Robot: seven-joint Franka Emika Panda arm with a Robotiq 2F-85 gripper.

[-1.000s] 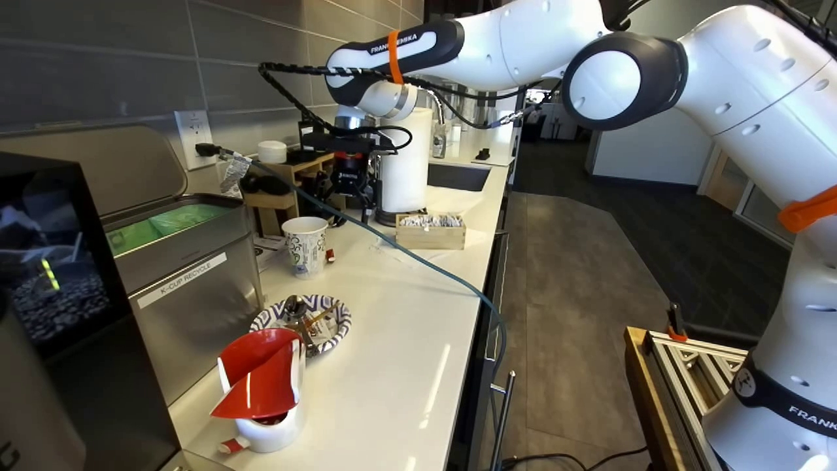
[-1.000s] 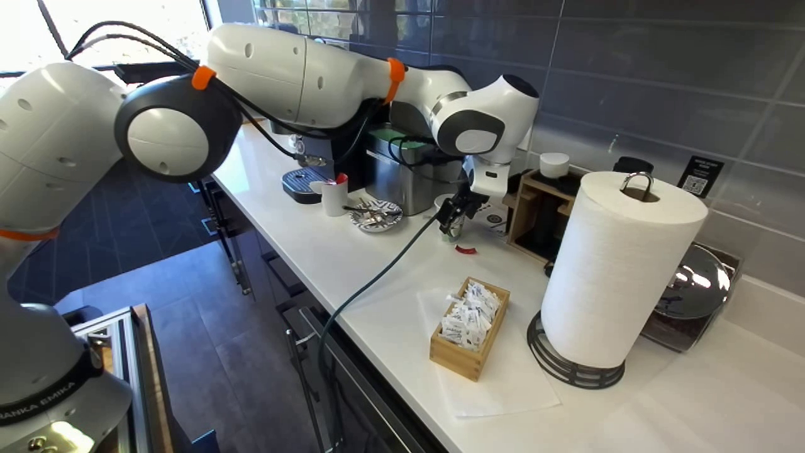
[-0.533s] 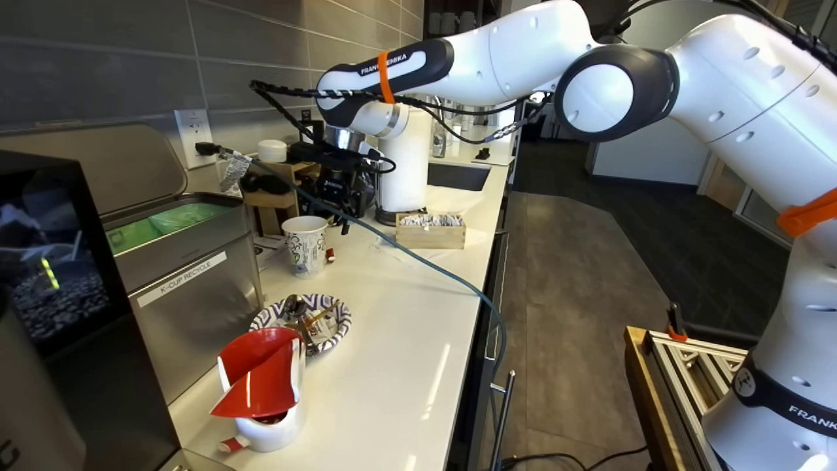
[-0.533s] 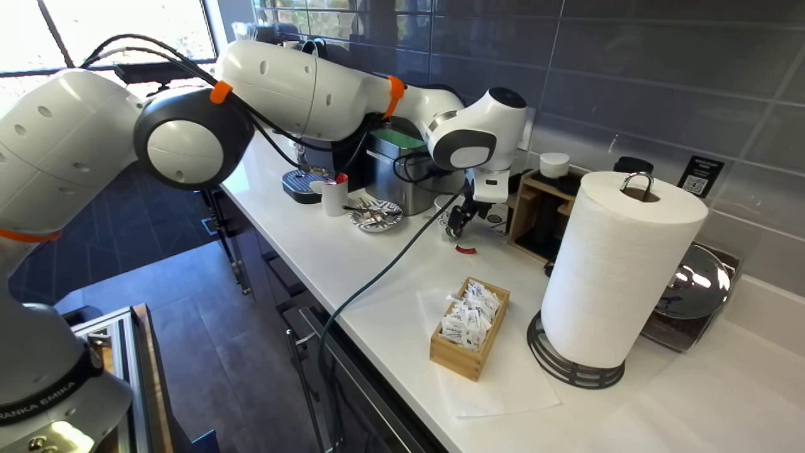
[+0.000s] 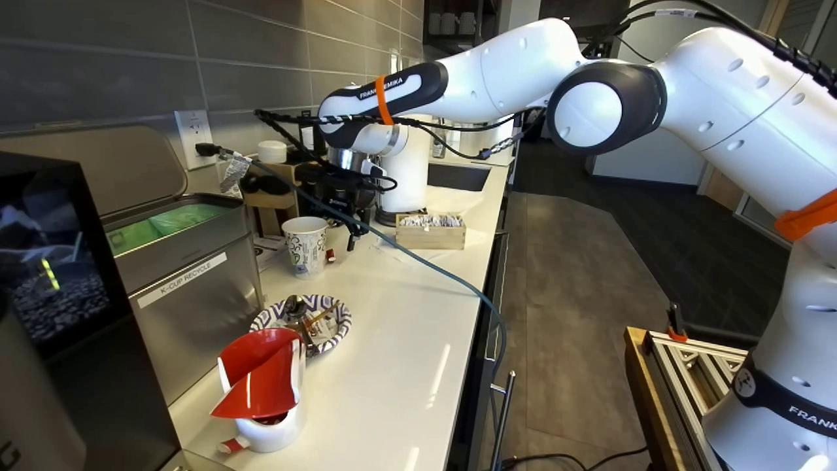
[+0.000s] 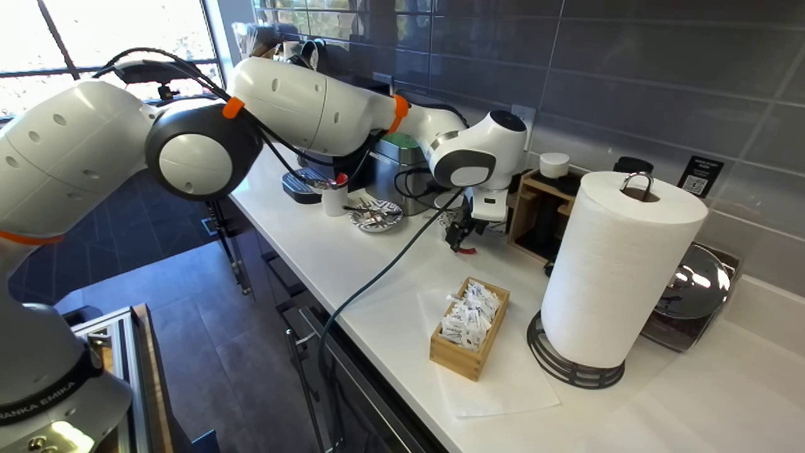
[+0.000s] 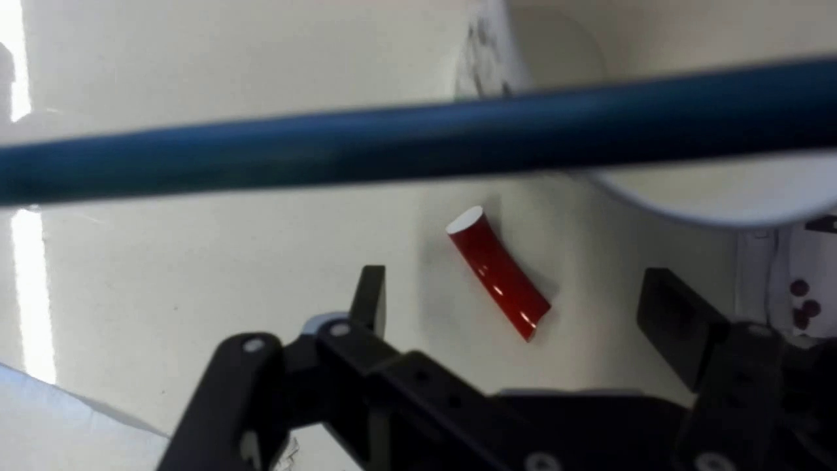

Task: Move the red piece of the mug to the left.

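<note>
Red piece (image 7: 502,278), one: short, curved, glossy, white at an end, lying on the counter (image 5: 386,366) near a patterned paper cup (image 5: 305,247) and apart from it; I take it for the thing to be moved. Mug (image 5: 261,383), one: red inside, white outside, apparently broken, well apart from the red piece and just beside a plate (image 5: 341,320). End effector (image 7: 517,297), one: over or nearly over the red piece, jaws spread wide, gripping nothing; its height I cannot judge. Cord (image 7: 392,145), one: blue, slung across the wrist view above the counter. Hazards, by likelihood. The cord: apparently running close to the jaws, it could snag on them or be dragged along should the end effector drop or swing. The grip: the red piece lies aslant between the jaws and, round and slick as it looks, may twist or shoot out as they close. The depth: the red piece sits low, so stopping high would catch only its top, and going too deep would press the jaws into the counter. The paper cup: probably light, it looks near the jaw on the right of the wrist view; a careless descent could tip it. The carry: if left is the robot's own, the way likely leads by the paper cup toward the plate, where a low sweep could bump both.
</note>
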